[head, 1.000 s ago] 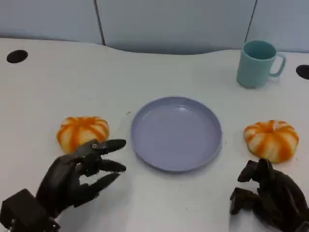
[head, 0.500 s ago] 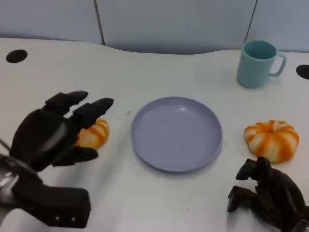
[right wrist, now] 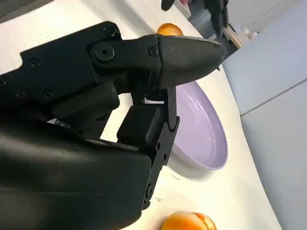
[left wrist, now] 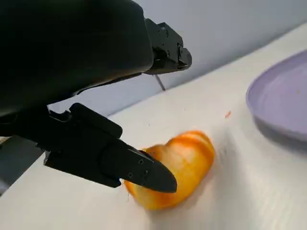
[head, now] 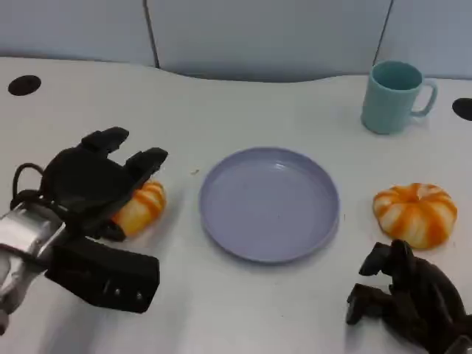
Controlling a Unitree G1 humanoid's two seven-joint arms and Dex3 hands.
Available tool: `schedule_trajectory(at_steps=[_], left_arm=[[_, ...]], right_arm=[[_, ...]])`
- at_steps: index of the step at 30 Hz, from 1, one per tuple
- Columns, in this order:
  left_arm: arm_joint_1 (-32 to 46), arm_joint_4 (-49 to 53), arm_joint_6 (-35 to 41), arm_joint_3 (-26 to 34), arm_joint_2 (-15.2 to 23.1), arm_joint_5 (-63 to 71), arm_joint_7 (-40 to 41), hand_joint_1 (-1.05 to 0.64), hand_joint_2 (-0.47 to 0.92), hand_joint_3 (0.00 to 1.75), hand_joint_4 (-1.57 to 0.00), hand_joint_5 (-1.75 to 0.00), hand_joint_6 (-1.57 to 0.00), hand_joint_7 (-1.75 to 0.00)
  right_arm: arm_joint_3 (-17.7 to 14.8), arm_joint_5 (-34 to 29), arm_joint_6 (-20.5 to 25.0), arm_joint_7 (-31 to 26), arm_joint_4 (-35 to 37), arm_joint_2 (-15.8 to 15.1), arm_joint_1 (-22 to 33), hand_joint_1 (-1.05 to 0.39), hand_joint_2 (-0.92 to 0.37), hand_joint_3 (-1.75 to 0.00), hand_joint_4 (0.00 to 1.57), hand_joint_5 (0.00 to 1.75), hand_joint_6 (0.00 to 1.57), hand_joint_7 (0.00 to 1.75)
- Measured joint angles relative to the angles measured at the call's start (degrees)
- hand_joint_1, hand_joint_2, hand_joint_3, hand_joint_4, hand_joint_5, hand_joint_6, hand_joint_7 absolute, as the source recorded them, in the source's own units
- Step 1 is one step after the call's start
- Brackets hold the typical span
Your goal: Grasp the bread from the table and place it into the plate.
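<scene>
On the white bench (head: 243, 302), the left robot hand (head: 92, 184) sits over the left bread roll (head: 140, 206), an orange-and-white striped bun lying just left of the lavender plate (head: 269, 203). In the head view the palm and fingers cover the roll's left part, so only its right portion shows, between the hand and the plate's rim. The left wrist view shows the fingers (left wrist: 129, 167) spread apart, one fingertip low beside the roll (left wrist: 177, 165) and others reaching above it; whether any finger actually touches the bread cannot be made out, and the hand has not closed around it. The roll rests on the bench, apart from the plate (left wrist: 283, 103).

The right robot hand (head: 409, 299) rests at the lower right of the head view with its fingers curled inward and nothing in them; its lower part is cut off by the frame edge. A second striped bread roll (head: 414, 212) lies on the bench just beyond that hand and to the right of the plate, apart from both. In the right wrist view the hand's own black shell and fingers (right wrist: 177, 52) block most of the scene; the plate (right wrist: 206, 134) shows partly behind them, one roll (right wrist: 187, 223) is cut off at the frame edge, and the other (right wrist: 169, 29) peeks out past the fingers.

A teal mug (head: 394, 96) stands upright, well behind the plate on its right side.
</scene>
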Motion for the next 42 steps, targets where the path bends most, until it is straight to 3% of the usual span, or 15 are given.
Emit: schedule_trajectory(at_steps=[8,18,27,34,37,40,42], left_arm=[[-6.15,10.52,2.23,-5.97,-0.99,-1.86,-2.31,-0.64,0.75,0.0,0.0,0.0,-0.02,0.0],[-19.44,38.79,5.05,-15.48,-9.53,-2.55,0.85,-0.59,0.72,0.0,0.0,0.0,-0.03,-0.01],[-22.47,47.34,6.32,-18.94,-13.03,-4.26,6.09,-0.61,0.74,0.01,0.0,0.0,0.0,0.0],[-23.97,49.53,8.06,-19.15,-15.5,-6.95,5.6,-0.56,0.75,0.01,0.0,0.0,-0.01,0.0],[-24.22,49.73,7.93,-19.03,-15.85,-7.86,4.4,-0.51,0.78,0.01,-0.03,-0.02,-0.07,-0.03],[-24.29,50.15,7.34,-18.58,-15.87,-9.68,3.32,-0.26,0.88,0.01,-0.32,-0.1,-0.42,-0.05],[-24.2,50.18,6.23,-18.38,-15.86,-10.42,4.04,-0.21,0.91,0.01,-0.41,-0.09,-0.53,-0.03]], right_arm=[[-0.11,0.05,0.42,-0.29,-0.81,0.2,0.54,-0.48,-0.92,-0.41,1.31,1.08,1.24,0.94],[0.04,0.04,0.72,-0.04,-2.76,0.41,2.14,-0.47,-0.92,-0.44,1.3,1.1,1.21,0.95],[-0.24,0.34,1.13,0.47,-3.64,-0.11,3.34,-0.48,-0.92,-0.42,1.28,1.12,1.18,1.0],[-0.59,1.22,2.58,1.01,-4.87,-0.54,4.24,-0.48,-0.92,-0.41,1.26,1.15,1.16,1.04],[-0.57,1.18,2.91,1.01,-5.49,-0.61,4.7,-0.48,-0.92,-0.45,1.24,1.18,1.13,1.06],[-0.53,1.15,2.94,0.86,-6.55,-0.69,5.76,-0.47,-0.92,-0.44,1.23,1.19,1.14,1.07],[-0.54,1.18,3.16,0.51,-7.09,-0.69,6.18,-0.47,-0.92,-0.44,1.23,1.19,1.14,1.07]])
